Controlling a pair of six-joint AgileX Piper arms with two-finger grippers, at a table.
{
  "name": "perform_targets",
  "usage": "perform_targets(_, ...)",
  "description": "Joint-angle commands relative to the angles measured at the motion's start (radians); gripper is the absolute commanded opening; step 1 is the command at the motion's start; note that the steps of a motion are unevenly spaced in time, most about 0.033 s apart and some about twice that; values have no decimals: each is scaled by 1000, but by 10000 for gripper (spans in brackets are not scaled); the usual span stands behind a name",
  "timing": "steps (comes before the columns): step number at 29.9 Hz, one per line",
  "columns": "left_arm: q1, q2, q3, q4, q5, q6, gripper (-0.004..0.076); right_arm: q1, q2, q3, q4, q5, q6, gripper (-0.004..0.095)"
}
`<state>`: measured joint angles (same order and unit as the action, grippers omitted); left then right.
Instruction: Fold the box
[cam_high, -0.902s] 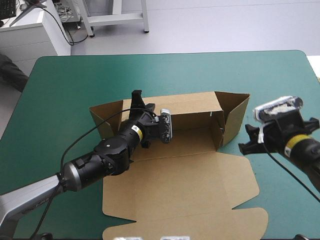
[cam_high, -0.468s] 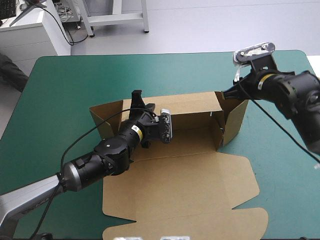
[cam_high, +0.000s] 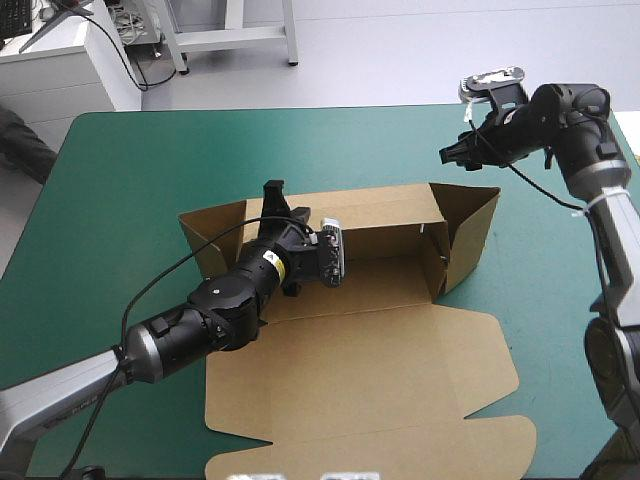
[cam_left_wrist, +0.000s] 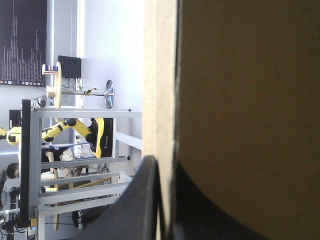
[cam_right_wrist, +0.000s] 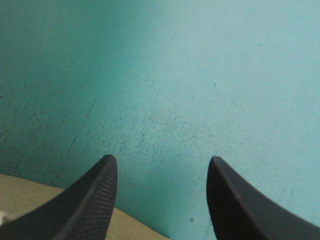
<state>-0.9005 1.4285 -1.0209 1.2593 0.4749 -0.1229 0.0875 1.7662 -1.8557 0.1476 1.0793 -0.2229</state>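
Roughly at the middle of the teal-green covered table (cam_high: 130, 170), a cut sheet of brown board, the box (cam_high: 380, 350), lies partly raised. Its long back wall and two end walls stand up on the side toward the table's far edge, while the broad lid with its flaps lies flat toward the near edge. The left gripper (cam_high: 272, 195), on an arm coming from the near left corner, is clamped on the top edge of the back wall near the box's left end. Its wrist view shows the two black fingers (cam_left_wrist: 142, 200) all but closed with the board's edge between them. The right gripper (cam_high: 448, 155) hangs above the cover just beyond the box's right end wall, toward the table's far right corner. Its fingers are spread apart and hold nothing, with a strip of brown board showing under one finger's base.
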Motion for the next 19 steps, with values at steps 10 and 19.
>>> perform_targets(10,-9,-26,-17,-11,-48,-5,-8,-9,118,-212,30,18,-62,495)
perform_targets(19,-9,-26,-17,-11,-50,-5,-8,-9,123,-207,42,172,-66,495)
